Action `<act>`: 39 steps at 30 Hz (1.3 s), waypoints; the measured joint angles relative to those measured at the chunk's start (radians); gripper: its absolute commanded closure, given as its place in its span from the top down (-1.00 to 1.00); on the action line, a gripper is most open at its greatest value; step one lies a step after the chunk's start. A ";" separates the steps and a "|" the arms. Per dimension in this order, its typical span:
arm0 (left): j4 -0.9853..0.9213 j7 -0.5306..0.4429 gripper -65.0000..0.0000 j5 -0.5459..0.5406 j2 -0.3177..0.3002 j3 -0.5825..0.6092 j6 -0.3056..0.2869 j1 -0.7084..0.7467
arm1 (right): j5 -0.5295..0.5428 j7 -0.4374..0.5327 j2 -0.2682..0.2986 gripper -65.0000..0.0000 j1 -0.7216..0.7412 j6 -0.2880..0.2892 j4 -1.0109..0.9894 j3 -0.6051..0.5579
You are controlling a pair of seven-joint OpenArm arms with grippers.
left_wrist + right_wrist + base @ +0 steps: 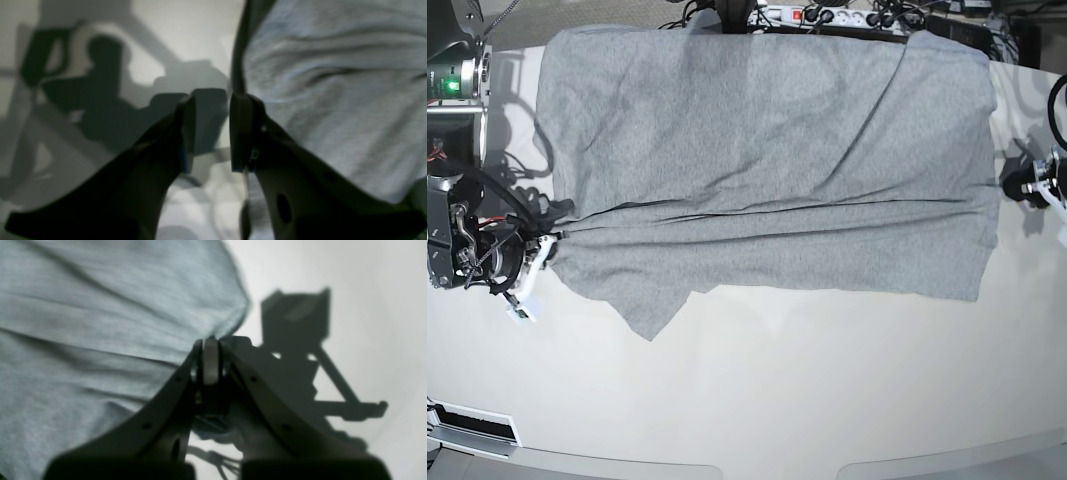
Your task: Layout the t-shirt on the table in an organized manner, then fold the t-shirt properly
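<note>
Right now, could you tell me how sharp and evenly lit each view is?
Left wrist: dim and soft, left gripper silhouetted, hard shadows on the table. Right wrist: t-shirt blurred, right gripper dark. Base: sharpest and evenly lit.

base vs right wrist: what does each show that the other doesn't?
Only base: the whole t-shirt spread across the table, a pointed flap hanging off its near edge, the power strip beyond the far edge, and the left pincer just off the shirt's side.

Only right wrist: a close view of the right pincer, jaws shut on a pinched bit of the shirt's edge, its shadow falling on the table.

Both: grey wrinkled fabric, the off-white table, and the right pincer at the shirt's edge.
</note>
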 measured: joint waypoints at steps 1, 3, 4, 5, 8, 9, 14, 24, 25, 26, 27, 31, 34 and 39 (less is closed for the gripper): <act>0.000 0.001 -0.39 -0.034 -0.004 0.000 -0.017 -0.019 | -0.002 0.000 -0.001 -0.85 0.007 0.000 0.000 0.000; 0.003 -0.008 -0.33 -0.103 -0.013 0.000 -0.038 -0.066 | -0.002 0.000 0.000 -0.45 0.026 -0.004 0.000 0.000; 0.006 -0.012 -0.28 -0.127 -0.016 0.000 -0.039 -0.090 | 0.000 0.001 0.002 -0.27 0.035 -0.004 0.000 0.000; 0.008 -0.018 -0.25 -0.142 -0.016 0.000 -0.039 -0.112 | -0.001 0.001 0.004 -0.15 0.043 -0.009 0.000 0.000; 0.008 -0.034 -0.37 -0.139 -0.008 0.000 -0.039 -0.156 | 0.015 0.026 0.005 -0.26 0.059 -0.012 0.000 0.000; 0.007 -0.031 -0.59 -0.132 0.002 -0.001 -0.039 -0.167 | 0.036 0.040 0.004 -0.45 0.063 -0.011 0.000 0.000; 0.004 -0.025 -1.00 -0.091 0.079 0.000 -0.039 -0.209 | 0.101 0.048 0.002 -1.00 0.119 0.086 -0.001 0.000; 0.004 0.021 -1.00 0.023 0.216 0.079 -0.046 -0.211 | 0.304 -0.131 -0.055 -1.00 0.072 0.175 0.000 0.000; 0.004 0.040 -1.00 0.014 0.225 0.106 -0.045 -0.212 | 0.307 -0.128 -0.066 -1.00 0.048 0.176 0.000 0.000; 0.004 0.066 -1.00 -0.002 0.232 0.132 -0.046 -0.212 | 0.306 -0.126 -0.074 -1.00 0.024 0.176 0.000 0.000; 0.004 0.097 -1.00 -0.021 0.238 0.157 -0.046 -0.212 | 0.304 -0.126 -0.077 -1.00 0.002 0.176 0.000 -0.001; 0.005 0.072 -1.00 0.011 0.243 0.263 -0.047 -0.212 | 0.239 -0.052 -0.079 -1.00 -0.058 0.176 -0.001 -0.001; 0.006 -0.069 -1.00 0.150 0.239 0.337 -0.050 -0.209 | 0.130 0.083 -0.081 -1.00 -0.082 0.184 0.002 0.000; 0.015 -0.391 -1.00 0.367 0.245 0.428 -0.058 -0.178 | -0.020 0.282 -0.105 -1.00 -0.124 0.184 0.003 0.002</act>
